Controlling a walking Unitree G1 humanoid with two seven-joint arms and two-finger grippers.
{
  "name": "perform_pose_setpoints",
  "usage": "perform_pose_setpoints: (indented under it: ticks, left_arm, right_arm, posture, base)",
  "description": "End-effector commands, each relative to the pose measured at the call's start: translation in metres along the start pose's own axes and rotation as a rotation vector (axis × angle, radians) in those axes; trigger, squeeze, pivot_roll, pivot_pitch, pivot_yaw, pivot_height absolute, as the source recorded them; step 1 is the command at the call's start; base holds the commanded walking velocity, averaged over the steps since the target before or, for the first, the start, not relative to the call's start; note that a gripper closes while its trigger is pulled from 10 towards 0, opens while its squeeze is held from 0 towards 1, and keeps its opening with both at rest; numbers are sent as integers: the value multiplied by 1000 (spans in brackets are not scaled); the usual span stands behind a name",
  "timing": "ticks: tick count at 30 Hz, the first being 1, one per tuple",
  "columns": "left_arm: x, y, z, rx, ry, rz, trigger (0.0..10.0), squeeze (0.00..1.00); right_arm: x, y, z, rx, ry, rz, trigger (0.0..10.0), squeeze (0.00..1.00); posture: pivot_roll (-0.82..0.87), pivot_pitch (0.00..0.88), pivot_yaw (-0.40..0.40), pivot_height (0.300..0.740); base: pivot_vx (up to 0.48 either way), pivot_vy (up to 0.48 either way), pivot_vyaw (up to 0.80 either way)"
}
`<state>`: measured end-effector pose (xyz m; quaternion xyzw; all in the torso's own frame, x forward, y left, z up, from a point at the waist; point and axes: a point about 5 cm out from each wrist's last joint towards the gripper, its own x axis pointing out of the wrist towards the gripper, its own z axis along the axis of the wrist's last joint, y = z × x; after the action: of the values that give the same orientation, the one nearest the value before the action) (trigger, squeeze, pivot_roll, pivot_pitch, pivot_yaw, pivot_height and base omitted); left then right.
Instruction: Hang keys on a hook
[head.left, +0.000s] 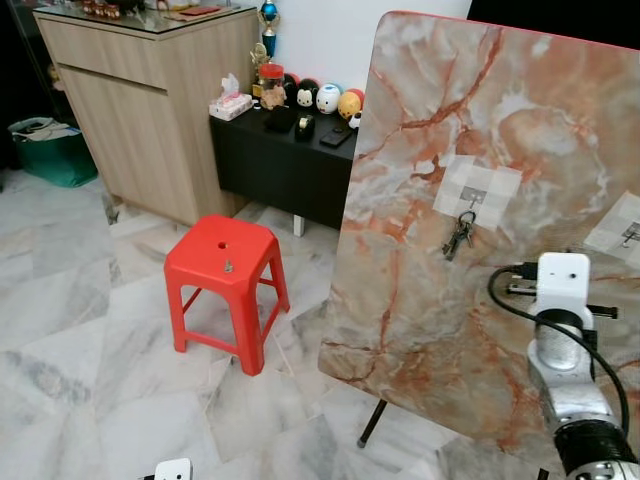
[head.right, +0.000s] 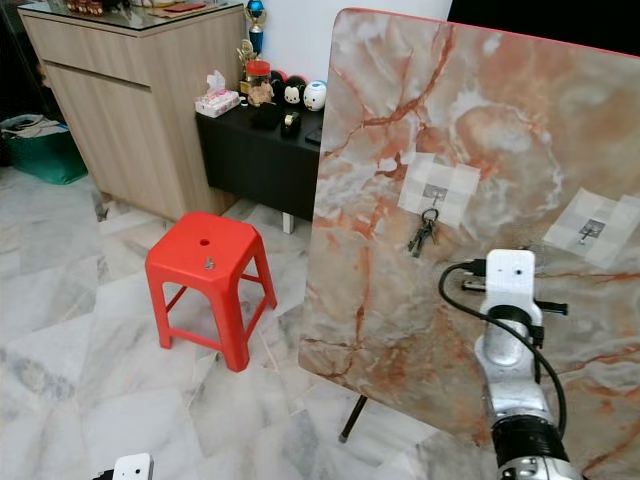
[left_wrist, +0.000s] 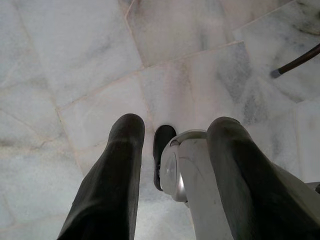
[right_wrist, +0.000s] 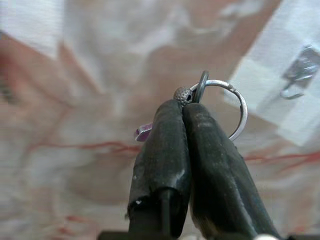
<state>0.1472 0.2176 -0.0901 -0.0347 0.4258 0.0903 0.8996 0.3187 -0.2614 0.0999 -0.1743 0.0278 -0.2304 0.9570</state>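
A marble-patterned board (head.left: 420, 300) stands upright on a stand. It carries two small metal hooks on white taped patches. A bunch of keys (head.left: 459, 235) hangs from the left hook (head.left: 473, 196). The right hook (head.left: 630, 236) is bare. My right arm (head.left: 563, 330) is raised in front of the board, below and between the hooks. In the right wrist view my right gripper (right_wrist: 184, 107) is shut on a silver key ring (right_wrist: 239, 107), close to the board, with a hook (right_wrist: 299, 75) just beyond the ring. My left gripper (left_wrist: 175, 127) hangs open over the marble floor.
A red plastic stool (head.left: 222, 265) stands left of the board. Behind it are a wooden cabinet (head.left: 140, 100) and a black low table (head.left: 280, 155) with figurines and a tissue box. A green bin (head.left: 50, 150) is far left. The board's stand leg (head.left: 373, 425) reaches onto the floor.
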Motion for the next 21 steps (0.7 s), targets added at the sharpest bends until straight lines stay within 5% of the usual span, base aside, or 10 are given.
perform_pose_setpoints:
  ticks: [1, 8, 21]
  left_arm:
    - [-1, -1, -4, 8, 19, 2, 10000, 0]
    - [-1, -1, -4, 6, 20, 2, 10000, 0]
    - [-1, -1, -4, 31, 20, -2, 10000, 0]
  right_arm:
    - [0, -2, 1, 61, 2, -10, 10000, 0]
    - [-6, 13, 6, 81, -38, 52, 10000, 0]
    - [-6, 16, 8, 89, -47, 70, 10000, 0]
  posture:
    - [62, 0, -98, 718]
    - [66, 0, -100, 718]
    - [67, 0, -102, 718]
  base:
    - [0, 0, 0]
    - [0, 0, -546]
    - [0, -36, -787]
